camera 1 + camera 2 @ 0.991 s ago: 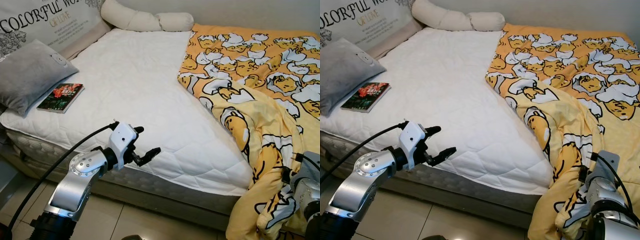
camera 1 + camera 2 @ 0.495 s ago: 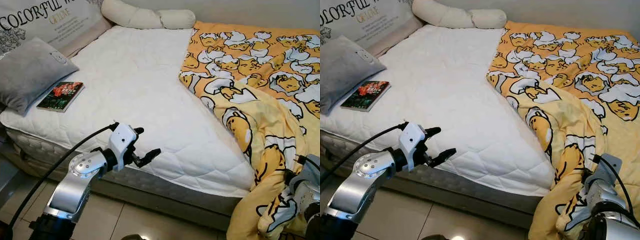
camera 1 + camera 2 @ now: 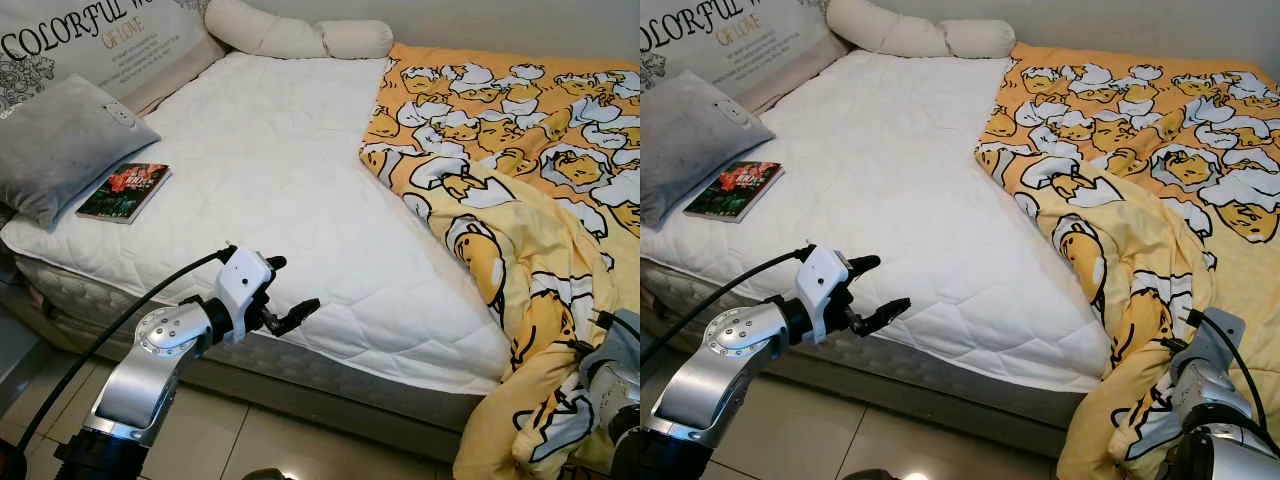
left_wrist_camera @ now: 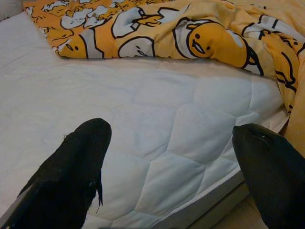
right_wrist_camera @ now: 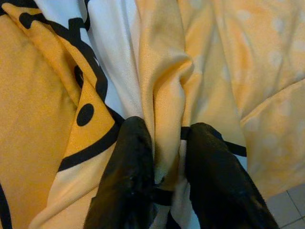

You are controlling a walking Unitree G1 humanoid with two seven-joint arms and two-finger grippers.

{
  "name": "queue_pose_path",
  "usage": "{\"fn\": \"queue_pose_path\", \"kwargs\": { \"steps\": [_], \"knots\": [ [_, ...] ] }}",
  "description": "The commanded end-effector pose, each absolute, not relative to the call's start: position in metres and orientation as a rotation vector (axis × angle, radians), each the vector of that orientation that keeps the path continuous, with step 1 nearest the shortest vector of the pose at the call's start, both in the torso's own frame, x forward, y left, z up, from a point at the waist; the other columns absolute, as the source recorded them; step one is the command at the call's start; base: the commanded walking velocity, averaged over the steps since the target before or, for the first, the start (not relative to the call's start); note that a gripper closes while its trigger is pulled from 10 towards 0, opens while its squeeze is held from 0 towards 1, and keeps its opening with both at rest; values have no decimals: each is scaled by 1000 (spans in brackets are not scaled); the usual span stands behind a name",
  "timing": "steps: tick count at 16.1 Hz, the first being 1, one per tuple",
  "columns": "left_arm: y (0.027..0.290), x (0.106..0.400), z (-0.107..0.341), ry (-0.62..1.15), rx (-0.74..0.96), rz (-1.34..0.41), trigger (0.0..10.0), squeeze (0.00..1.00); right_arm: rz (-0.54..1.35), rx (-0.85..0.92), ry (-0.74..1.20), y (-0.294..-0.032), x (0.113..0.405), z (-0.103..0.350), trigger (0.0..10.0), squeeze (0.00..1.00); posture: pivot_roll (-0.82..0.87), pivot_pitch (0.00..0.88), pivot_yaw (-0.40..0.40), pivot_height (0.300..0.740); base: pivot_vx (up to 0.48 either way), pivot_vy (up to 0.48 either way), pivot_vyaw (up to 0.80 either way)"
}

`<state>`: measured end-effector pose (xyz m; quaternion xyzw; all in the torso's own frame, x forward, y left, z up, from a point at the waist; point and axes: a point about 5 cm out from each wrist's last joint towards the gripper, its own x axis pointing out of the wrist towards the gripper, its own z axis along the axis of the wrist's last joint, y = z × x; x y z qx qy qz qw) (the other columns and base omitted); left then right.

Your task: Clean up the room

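Right wrist view showed the right gripper (image 5: 164, 179) clenched on a fold of the yellow duvet (image 3: 520, 200), which draped off the bed (image 3: 280, 180) at lower right. At lower left, the left gripper (image 3: 290, 295) hung spread before the mattress edge.

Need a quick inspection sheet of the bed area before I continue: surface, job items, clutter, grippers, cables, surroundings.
Surface: white quilted mattress, left half bare.
Job's things: yellow cartoon blanket rumpled over the right half, spilling off the near corner.
Clutter: book beside grey pillow; bolster at the far edge.
Grippers: left gripper open, at the mattress's near edge; right gripper pinching a blanket fold.
Cables: black cable along the left arm.
Surroundings: tiled floor.
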<state>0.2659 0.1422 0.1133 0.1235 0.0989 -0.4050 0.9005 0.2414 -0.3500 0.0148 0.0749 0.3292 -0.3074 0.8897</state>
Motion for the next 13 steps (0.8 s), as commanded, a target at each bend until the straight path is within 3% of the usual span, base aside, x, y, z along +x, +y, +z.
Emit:
{"fn": "queue_pose_path", "kwargs": {
  "steps": [1, 5, 11, 13],
  "knots": [
    [143, 266, 115, 204, 274, -843, 10000, 0, -667, 180, 676, -354, 237, 14, 0, 0, 68, 0, 47, 740, 0, 0, 0],
    [140, 267, 114, 204, 274, -852, 10000, 0, -676, 178, 639, -355, 239, 17, 0, 0, 57, 0, 57, 740, 0, 0, 0],
    [140, 266, 113, 208, 275, -848, 10000, 0, -468, 167, 434, -330, 286, 49, 0, 0, 51, 0, 56, 740, 0, 0, 0],
    [140, 263, 111, 214, 268, -850, 10000, 0, -44, 144, 313, -272, 317, 69, 0, 0, 53, 0, 43, 740, 0, 0, 0]
  ]
}}
